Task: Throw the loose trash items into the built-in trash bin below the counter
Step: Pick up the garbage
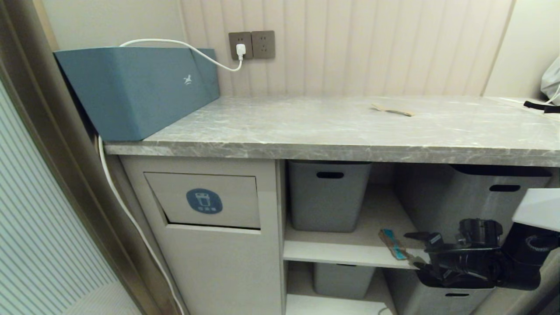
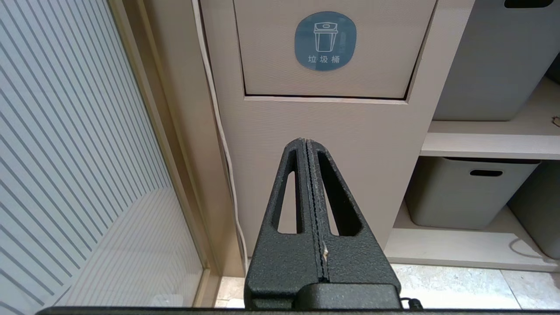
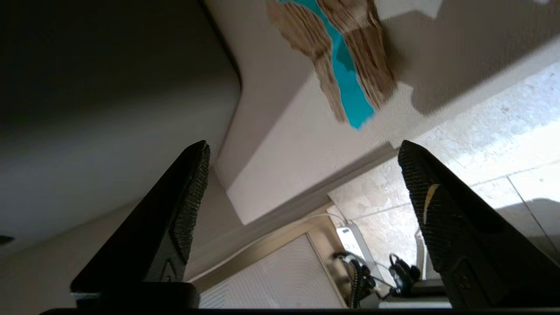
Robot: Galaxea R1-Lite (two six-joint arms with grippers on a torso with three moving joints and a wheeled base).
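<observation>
One loose trash item, a torn brown cardboard scrap with a teal strip (image 1: 395, 246) (image 3: 345, 65), is at the front edge of the middle shelf, right of the built-in trash bin (image 1: 236, 197) (image 2: 326, 41). My right gripper (image 1: 411, 250) (image 3: 302, 146) stands open just beside this scrap, with nothing between its fingers. Another brown scrap (image 1: 392, 110) lies on the counter (image 1: 332, 127). The bin's flap with its blue sticker is closed. My left gripper (image 2: 306, 142) is shut and empty, low in front of the bin cabinet.
Grey tubs (image 1: 328, 197) (image 1: 472, 197) fill the open shelves beside the bin. A long blue box (image 1: 135, 92) sits at the counter's left end. From the wall socket (image 1: 240, 48) a white cable runs over that box. A striped glass panel closes off the left.
</observation>
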